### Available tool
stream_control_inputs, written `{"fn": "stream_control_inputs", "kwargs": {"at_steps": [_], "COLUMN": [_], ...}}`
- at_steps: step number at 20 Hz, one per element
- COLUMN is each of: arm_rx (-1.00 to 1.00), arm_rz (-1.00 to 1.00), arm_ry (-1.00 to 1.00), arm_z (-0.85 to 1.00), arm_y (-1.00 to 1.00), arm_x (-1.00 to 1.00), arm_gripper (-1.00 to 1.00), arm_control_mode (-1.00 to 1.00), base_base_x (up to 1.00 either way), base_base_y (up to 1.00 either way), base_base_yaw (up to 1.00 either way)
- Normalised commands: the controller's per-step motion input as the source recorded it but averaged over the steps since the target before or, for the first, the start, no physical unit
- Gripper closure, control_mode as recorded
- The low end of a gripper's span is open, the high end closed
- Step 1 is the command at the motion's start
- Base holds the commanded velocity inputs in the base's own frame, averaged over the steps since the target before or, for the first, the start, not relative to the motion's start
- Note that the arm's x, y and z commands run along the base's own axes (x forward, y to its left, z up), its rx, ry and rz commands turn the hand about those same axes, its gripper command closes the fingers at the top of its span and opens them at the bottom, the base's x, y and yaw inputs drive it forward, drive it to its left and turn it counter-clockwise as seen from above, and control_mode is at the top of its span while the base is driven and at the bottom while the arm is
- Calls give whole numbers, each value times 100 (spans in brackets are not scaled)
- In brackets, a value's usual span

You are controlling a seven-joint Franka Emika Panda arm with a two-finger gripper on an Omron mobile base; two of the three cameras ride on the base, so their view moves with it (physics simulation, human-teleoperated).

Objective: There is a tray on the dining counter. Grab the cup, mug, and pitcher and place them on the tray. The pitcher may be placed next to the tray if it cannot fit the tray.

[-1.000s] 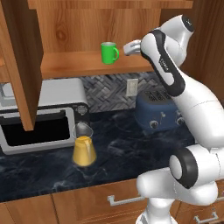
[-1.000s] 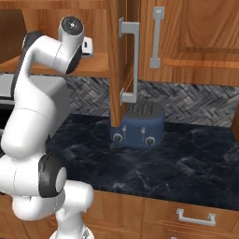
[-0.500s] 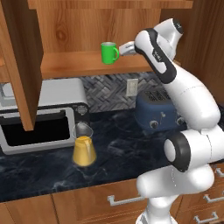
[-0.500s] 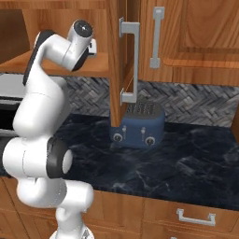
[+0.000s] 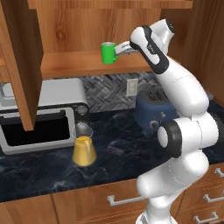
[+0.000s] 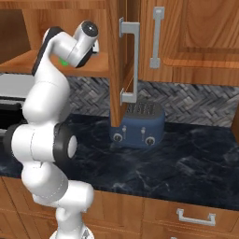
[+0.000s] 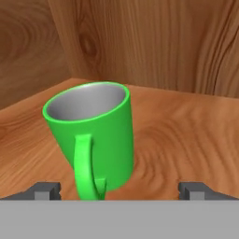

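In front of me are two surfaces. The upper one is a wooden cabinet shelf [image 5: 83, 61], and on it stands the green mug [image 5: 108, 53] — upright, its loop handle turned toward me, set back from the front edge and near the shelf's middle. Below is a black veined counter [image 5: 118, 144] with wooden drawers under it. On it, a silver microwave [image 5: 41, 116] sits at the left against the back edge; the pitcher [image 5: 84, 146] stands upright just before the microwave's right corner; a blue toaster [image 5: 153, 109] rests further right — against the backsplash.
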Motion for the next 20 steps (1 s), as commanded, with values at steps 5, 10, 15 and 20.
{"fn": "stream_control_inputs", "kwargs": {"at_steps": [5, 10, 15, 20], "arm_rx": [0, 0, 0, 0], "arm_rz": [3, 2, 2, 3], "arm_ry": [2, 5, 5, 2], "arm_z": [-7, -5, -5, -1], "arm_y": [4, 16, 16, 22], "arm_x": [30, 26, 19, 6], "arm_gripper": [-100, -100, -100, -100], "arm_control_mode": [-100, -100, -100, -100], "base_base_x": [0, 0, 0, 0], "base_base_y": [0, 0, 0, 0], "base_base_yaw": [0, 0, 0, 0]}}
